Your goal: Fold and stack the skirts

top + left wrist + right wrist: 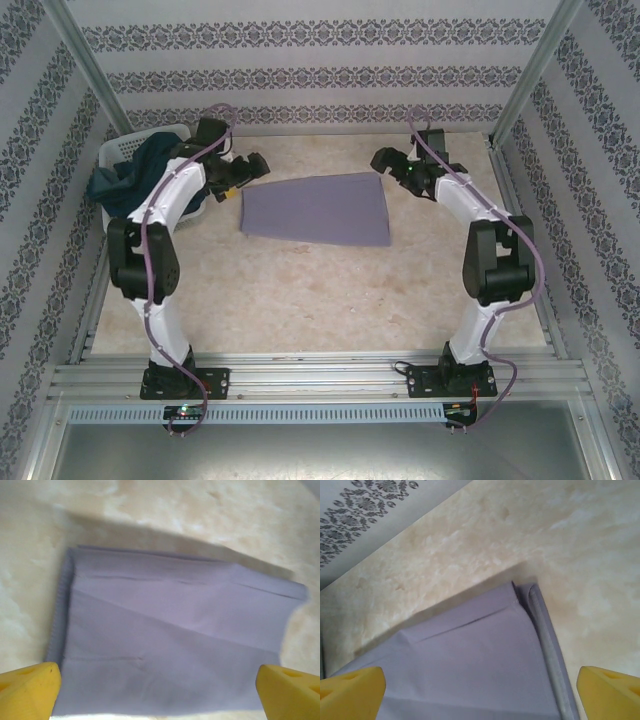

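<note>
On the beige marbled table (300, 300), the lavender skirt (318, 208) lies flat at far centre. The left gripper (238, 180) and right gripper (386, 160) hover released at its two ends. For a good fold, pinch matching corners evenly.

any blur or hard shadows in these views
Top external: even, slightly washed-out light, with the lavender skirt casting barely any shadow. Left wrist: soft overall, with a dark shadow band on the table along the skirt's upper edge. Right wrist: fairly sharp, with a faint shadow beside the skirt's corner.
</note>
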You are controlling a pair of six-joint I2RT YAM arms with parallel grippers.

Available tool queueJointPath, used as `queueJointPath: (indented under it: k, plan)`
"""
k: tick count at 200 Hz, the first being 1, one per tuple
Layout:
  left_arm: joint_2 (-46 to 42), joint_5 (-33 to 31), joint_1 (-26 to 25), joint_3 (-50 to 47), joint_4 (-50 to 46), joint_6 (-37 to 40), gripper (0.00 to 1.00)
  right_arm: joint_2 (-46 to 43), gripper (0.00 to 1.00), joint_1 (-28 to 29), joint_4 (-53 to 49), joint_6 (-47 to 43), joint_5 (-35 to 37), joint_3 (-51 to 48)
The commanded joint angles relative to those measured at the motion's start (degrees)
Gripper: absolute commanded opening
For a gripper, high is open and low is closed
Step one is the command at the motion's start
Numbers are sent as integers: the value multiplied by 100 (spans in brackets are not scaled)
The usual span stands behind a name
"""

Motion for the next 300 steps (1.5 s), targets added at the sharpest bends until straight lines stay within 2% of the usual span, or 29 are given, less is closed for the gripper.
queueJointPath:
  k: [1,39,72,99,121,148,168,189,212,257,271,284,300]
  plan:
    - [7,653,-299,-294,476,-222,100,-284,98,390,-266,480,18,-431]
    - [449,1049,-538,-747,1070,-616,100,-207,98,924,245,1316,-567,-912]
    - [757,826,-513,-1263,1463,-749,100,237,98,1004,524,1687,-879,-1326]
    - [895,591,-452,-1715,1444,-679,100,486,97,862,347,1498,-775,-1641]
    - [738,467,-407,-2128,1399,-619,100,295,97,712,83,1229,-482,-1829]
    - [163,1049,-423,-2277,1521,-648,100,-205,97,702,-24,741,-599,-1666]
    - [-234,1226,-441,-2027,1597,-645,100,-280,98,794,89,464,-800,-1284]
    - [-190,1404,-436,-1627,1872,-697,100,1,97,831,656,549,-1011,-969]
    - [373,1228,-423,-1051,1816,-783,100,653,97,843,1283,784,-1373,-366]
    - [1635,934,-305,225,1731,-720,100,2027,96,855,1755,1164,-1639,1146]
    - [1874,560,-271,432,1681,-608,100,2378,96,851,1868,1301,-1386,1397]
    - [2033,190,-211,474,1619,-563,100,2610,96,807,1605,1447,-714,1568]
    - [2170,93,-105,401,1664,-515,100,2783,96,707,1540,1603,-147,1588]
